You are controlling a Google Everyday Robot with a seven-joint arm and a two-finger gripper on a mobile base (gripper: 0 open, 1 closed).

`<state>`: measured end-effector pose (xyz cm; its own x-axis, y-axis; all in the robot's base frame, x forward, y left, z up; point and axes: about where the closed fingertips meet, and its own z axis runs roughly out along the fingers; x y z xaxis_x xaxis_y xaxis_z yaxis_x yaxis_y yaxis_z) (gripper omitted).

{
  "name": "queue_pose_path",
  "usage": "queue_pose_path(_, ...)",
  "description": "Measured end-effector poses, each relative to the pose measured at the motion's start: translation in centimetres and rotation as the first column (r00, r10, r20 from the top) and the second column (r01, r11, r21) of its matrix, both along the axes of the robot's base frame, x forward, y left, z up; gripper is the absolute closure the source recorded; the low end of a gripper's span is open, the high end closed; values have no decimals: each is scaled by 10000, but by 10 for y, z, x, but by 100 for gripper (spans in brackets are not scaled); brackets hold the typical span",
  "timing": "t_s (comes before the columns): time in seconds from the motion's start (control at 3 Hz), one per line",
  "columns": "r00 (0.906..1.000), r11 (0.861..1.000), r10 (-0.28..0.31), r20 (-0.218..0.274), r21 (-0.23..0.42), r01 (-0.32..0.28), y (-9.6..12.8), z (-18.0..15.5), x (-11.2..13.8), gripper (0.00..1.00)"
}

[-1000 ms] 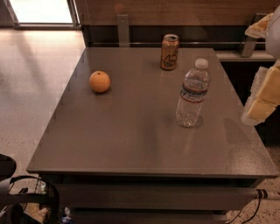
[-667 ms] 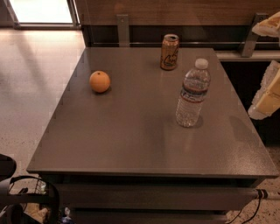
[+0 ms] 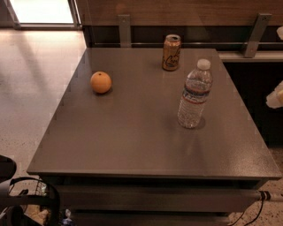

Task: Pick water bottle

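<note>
**Q.** Where do the bottle and gripper stand?

**A.** The bottle is upright on the right half of the table, cap on, touching nothing else. Only a pale part of the gripper shows at the right edge of the view, off the table and well apart from the bottle. It is released, not clenched.

**Q.** What could go wrong from here?

**A.** The bottle is tall, narrow and probably light. A side approach that touches one wall first would likely tip or slide it. A grasp high near the cap may let it swing, and the ribbed wall may give under a hard squeeze. Reaching too far back risks knocking the can, which is near, behind and to the left. The orange is well apart and is no hazard.

**Q.** What of the surface and room?

**A.** The tabletop is flat, grey and slightly glossy, so it probably offers little grip. A wood panel with metal brackets runs behind it. A pale speckled floor lies to the left, lit from a bright opening.
</note>
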<state>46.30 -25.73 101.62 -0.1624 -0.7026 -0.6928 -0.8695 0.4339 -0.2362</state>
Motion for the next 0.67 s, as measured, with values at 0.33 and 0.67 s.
queue_pose_path(0.33,9986,9843,271,454,1730,-345,14,1,7,0)
queue_pose_path(0.67,9946,9467,553,881,3119,-803,34,-2,17,0)
